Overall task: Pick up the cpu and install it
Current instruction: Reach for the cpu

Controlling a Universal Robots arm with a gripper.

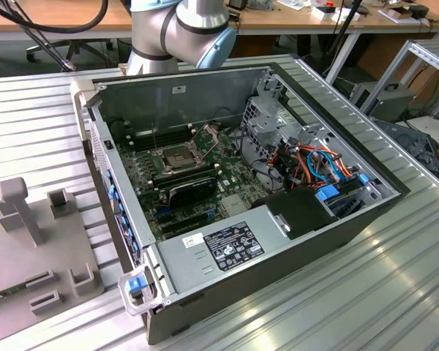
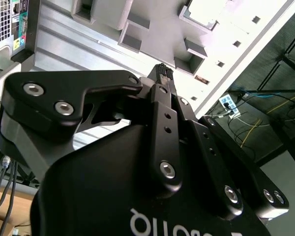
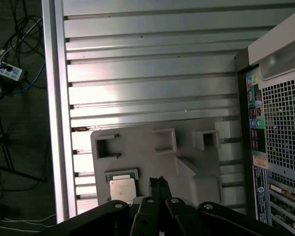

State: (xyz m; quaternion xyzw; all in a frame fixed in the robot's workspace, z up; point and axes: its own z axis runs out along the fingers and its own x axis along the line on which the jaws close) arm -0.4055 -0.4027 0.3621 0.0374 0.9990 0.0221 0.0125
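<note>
The cpu (image 3: 122, 189), a small square chip with a dull silver top, lies in a shallow pocket of the grey fixture plate (image 3: 152, 162) in the first wrist view. My gripper (image 3: 157, 184) hovers over that plate just beside the cpu, its two thin dark fingers pressed together with nothing between them. In the second wrist view the gripper (image 2: 163, 73) points at the same plate (image 2: 152, 34). The exterior view shows the open computer case (image 1: 293, 248) with its motherboard (image 1: 227, 183) and the dark square socket (image 1: 177, 159) in a metal frame.
The case and the grey plate (image 1: 36, 248) rest on a ribbed aluminium table (image 1: 366, 292). The plate carries raised blocks and a tall post (image 1: 18, 201). The table edge (image 3: 54, 98) drops to a floor with cables. Drive cage and coloured wires (image 1: 314, 164) fill the case's right side.
</note>
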